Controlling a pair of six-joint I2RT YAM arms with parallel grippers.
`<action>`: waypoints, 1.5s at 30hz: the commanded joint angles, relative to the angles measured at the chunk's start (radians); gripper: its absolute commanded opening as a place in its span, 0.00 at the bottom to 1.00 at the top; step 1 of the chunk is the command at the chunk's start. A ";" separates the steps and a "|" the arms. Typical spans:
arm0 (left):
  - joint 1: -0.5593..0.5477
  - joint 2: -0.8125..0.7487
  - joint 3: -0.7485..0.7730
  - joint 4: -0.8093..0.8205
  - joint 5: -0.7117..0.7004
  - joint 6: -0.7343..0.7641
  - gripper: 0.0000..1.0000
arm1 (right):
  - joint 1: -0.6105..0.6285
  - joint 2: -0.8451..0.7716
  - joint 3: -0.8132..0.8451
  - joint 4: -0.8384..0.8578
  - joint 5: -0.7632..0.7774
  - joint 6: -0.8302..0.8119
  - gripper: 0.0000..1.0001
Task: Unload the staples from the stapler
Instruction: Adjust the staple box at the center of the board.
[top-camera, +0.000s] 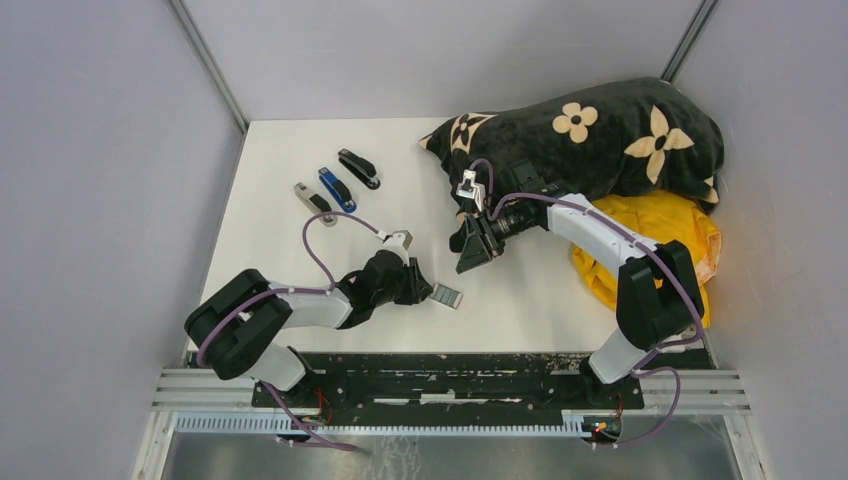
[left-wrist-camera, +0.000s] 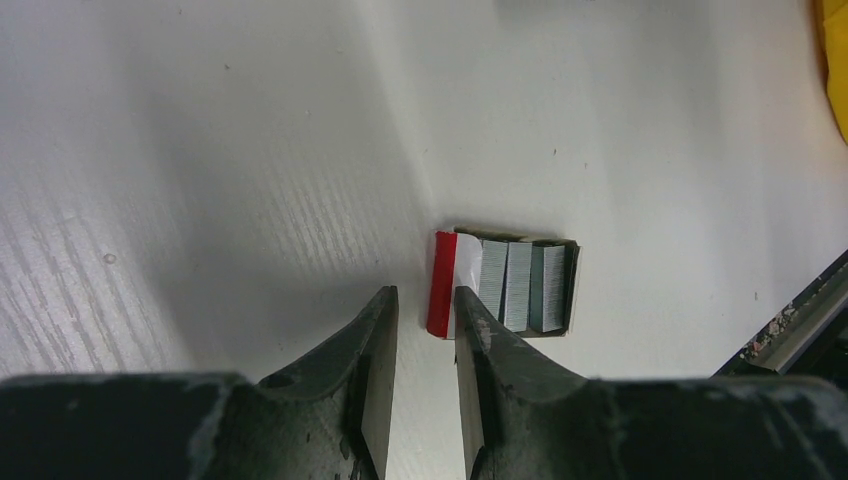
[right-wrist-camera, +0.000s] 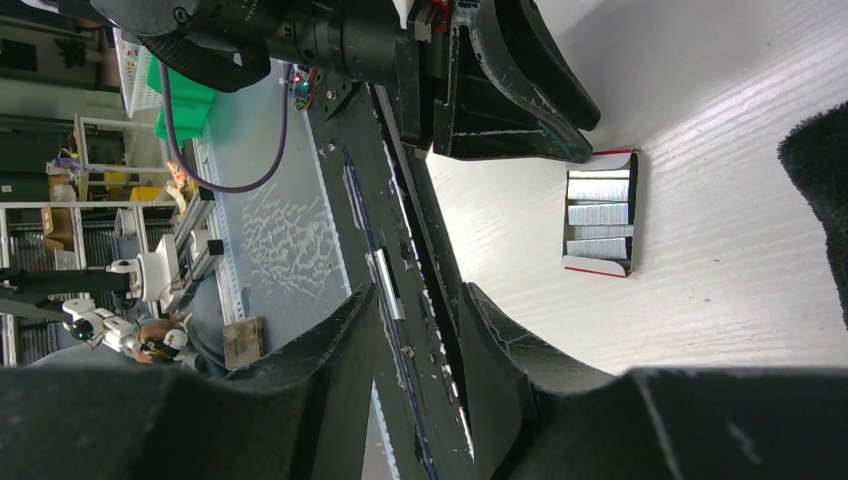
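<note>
At the far left of your white table (top-camera: 275, 265) three staplers lie in a row: a slim grey metal stapler (top-camera: 313, 200), a blue plastic stapler (top-camera: 337, 189) and a black plastic stapler (top-camera: 359, 168). All three look shut and lie well apart from both arms, so you have no stapler in hand. You cannot tell from here whether any of them is loaded.

Your left gripper (left-wrist-camera: 424, 300) sits low over the table near its middle, its jaws a narrow gap apart with nothing between them. Just past its tips lies a small open white cardboard box with a red flap (left-wrist-camera: 441, 285). In it sit the staples (left-wrist-camera: 518, 285): short grey metallic strips, laid flat side by side and filling most of the box.

Those strips may be what you have already unloaded, but nothing shows that. On my reading, every stapler is yet to be opened or checked.

To the right of the box, your right gripper (right-wrist-camera: 418, 300) hovers above the table, its jaws likewise slightly apart and empty. Beyond it lie a black plush cushion with cream flowers (top-camera: 600, 135) and a yellow cloth (top-camera: 665, 225).
</note>
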 joint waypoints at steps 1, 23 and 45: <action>0.002 -0.019 0.007 0.018 0.021 -0.036 0.35 | 0.001 0.003 0.041 0.002 0.000 -0.025 0.41; 0.004 -0.064 -0.018 0.077 0.038 -0.040 0.38 | 0.000 0.008 0.043 -0.002 -0.006 -0.026 0.41; 0.046 -0.026 -0.033 0.137 0.091 -0.048 0.34 | 0.000 0.012 0.043 -0.004 -0.004 -0.029 0.41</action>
